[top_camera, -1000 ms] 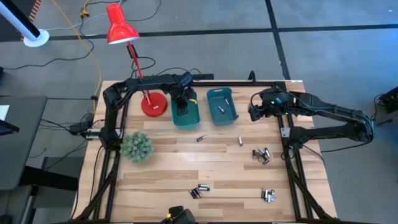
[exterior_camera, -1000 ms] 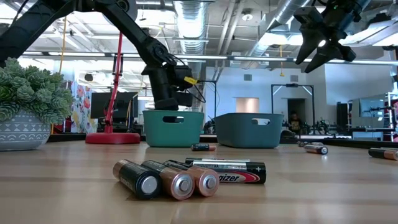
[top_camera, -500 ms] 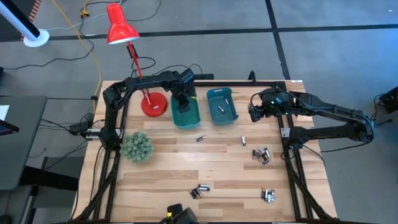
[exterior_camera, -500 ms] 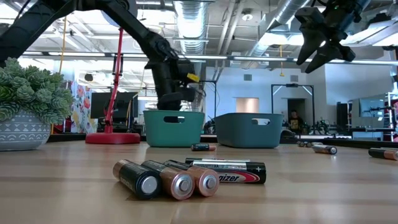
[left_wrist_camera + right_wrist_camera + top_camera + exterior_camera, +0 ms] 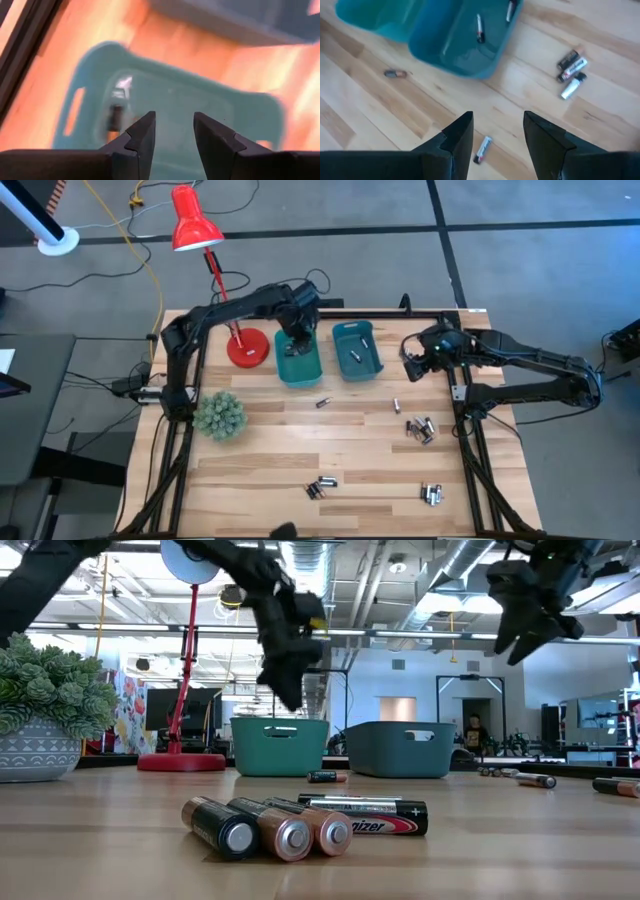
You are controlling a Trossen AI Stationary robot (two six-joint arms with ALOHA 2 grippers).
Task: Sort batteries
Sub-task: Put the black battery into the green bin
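Cylindrical metal-capped batteries (image 5: 300, 825) on pale grained wooden table (image 5: 260, 450), smooth teal bins (image 5: 280, 746) behind

Right gripper (image 5: 494, 131): two dark fingers parted, nothing between them, held above the wooden counter (image 5: 380, 120).
Dark teal bin (image 5: 470, 42): held two batteries (image 5: 479, 28).
Lighter teal bin (image 5: 375, 15): beside the dark one, only partly visible.
Loose cells: one (image 5: 483, 149) showing between the fingers; one small (image 5: 396, 73) near the bins; a cluster of three (image 5: 571, 72) well apart.
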